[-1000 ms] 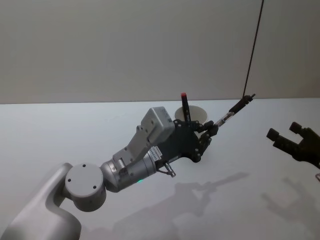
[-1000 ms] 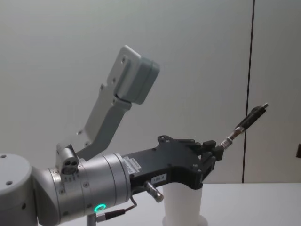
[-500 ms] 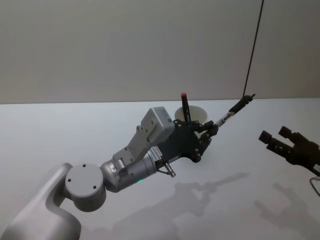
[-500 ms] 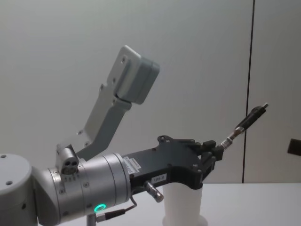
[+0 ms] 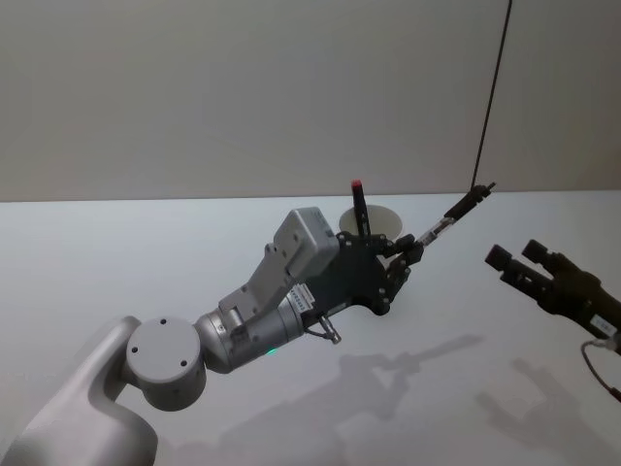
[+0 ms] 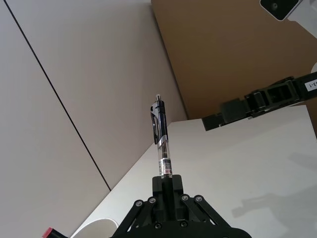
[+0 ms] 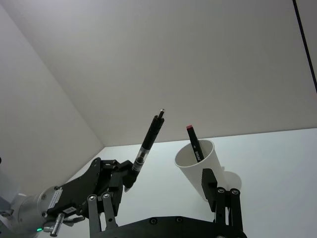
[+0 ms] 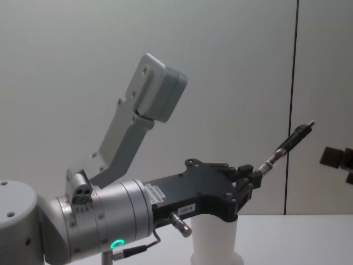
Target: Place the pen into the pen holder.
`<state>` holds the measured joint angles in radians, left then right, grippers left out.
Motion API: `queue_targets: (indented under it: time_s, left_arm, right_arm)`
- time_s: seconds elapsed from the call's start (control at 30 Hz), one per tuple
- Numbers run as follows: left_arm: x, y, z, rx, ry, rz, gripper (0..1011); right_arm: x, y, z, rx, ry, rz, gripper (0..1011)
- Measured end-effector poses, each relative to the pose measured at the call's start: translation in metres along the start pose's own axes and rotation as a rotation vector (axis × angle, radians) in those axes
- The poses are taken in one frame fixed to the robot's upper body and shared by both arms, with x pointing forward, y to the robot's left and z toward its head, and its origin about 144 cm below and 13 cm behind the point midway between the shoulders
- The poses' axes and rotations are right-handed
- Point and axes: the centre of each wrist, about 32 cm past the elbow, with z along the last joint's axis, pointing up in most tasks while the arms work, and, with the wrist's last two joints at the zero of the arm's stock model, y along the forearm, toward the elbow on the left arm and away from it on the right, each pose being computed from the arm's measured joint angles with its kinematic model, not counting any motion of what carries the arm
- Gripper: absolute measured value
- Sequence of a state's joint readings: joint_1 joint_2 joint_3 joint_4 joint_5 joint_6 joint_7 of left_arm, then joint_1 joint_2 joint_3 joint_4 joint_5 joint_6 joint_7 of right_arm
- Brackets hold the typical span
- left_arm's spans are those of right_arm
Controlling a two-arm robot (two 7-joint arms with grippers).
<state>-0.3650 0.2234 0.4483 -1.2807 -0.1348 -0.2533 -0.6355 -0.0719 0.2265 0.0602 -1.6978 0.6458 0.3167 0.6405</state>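
Pen (image 5: pixel 458 213) stuck up and to the right from the left hand (image 5: pixel 408 254), clamped by its tip near the centre of the head view. Behind that hand stood the white cup (image 5: pixel 380 222) on the table (image 5: pixel 116 252), a red-capped marker (image 5: pixel 359 206) inside; the chest view showed just the cup's base (image 8: pixel 216 243). The right hand (image 5: pixel 514 260), fingers spread and empty, had moved leftward from the right edge toward the pen.

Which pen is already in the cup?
The black pen with the red end stands in the white cup. The other pen is gripped by the left end effector, outside the cup.
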Motion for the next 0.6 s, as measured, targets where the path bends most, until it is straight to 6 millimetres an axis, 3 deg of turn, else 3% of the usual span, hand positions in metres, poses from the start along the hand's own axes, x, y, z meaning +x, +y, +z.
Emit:
queue_targets:
  time_s: [0.6]
  left_arm:
    - [0.0,0.0,0.0,0.0,0.0,0.0,120]
  right_arm:
    - [-0.015,0.025,-0.006,0.082,0.092,-0.03,1001]
